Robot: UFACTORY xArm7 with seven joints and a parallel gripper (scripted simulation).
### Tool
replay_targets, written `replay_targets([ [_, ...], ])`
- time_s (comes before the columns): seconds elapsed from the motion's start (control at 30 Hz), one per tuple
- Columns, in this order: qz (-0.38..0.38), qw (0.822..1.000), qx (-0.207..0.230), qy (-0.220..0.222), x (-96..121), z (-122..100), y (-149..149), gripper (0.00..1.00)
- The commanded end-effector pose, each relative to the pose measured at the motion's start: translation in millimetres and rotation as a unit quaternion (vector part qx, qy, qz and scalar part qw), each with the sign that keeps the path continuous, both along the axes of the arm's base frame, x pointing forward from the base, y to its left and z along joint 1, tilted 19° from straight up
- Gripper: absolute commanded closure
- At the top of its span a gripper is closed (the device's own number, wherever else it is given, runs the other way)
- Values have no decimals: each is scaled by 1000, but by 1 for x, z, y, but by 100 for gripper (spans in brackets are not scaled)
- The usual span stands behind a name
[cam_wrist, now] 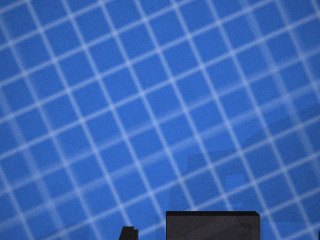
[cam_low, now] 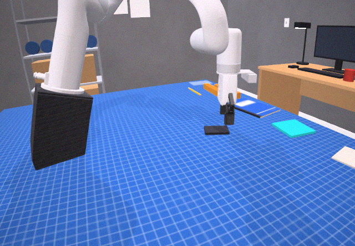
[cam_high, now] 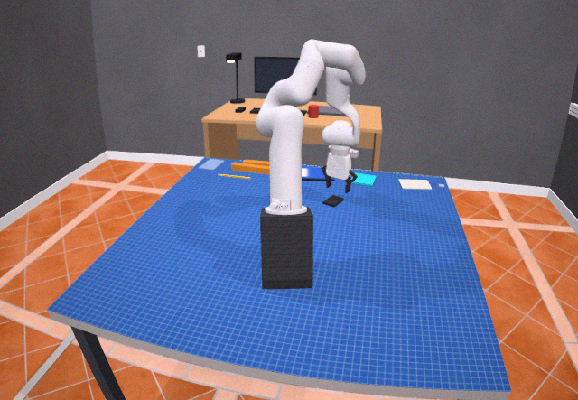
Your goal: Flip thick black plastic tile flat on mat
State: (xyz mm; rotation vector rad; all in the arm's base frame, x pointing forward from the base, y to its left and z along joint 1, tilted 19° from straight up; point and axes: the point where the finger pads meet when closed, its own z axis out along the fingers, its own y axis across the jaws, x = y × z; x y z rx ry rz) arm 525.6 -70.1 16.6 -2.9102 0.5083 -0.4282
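Note:
The thick black tile [cam_high: 332, 200] lies flat on the blue grid mat, well inside its edges; it also shows in the exterior view [cam_low: 216, 129] and at the bottom edge of the wrist view [cam_wrist: 212, 225]. My gripper [cam_high: 338, 183] hangs just above and slightly behind the tile, fingers pointing down and spread wide open, holding nothing. In the exterior view the gripper [cam_low: 227, 117] stands a little above the tile's far right corner, clear of it.
The arm's black base block [cam_high: 285, 247] stands mid-mat. Near the far edge lie a cyan tile [cam_low: 293, 127], a blue book [cam_low: 256, 108], orange bars [cam_high: 250, 166], a yellow pencil [cam_low: 194, 91] and a white tile [cam_high: 414, 183].

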Motion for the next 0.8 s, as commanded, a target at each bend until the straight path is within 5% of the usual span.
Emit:
replay_targets([
  [0.0,0,1000,0,-1,-1,8,-1,0],
  [0.77,0,1000,0,-1,-6,24,-3,0],
])
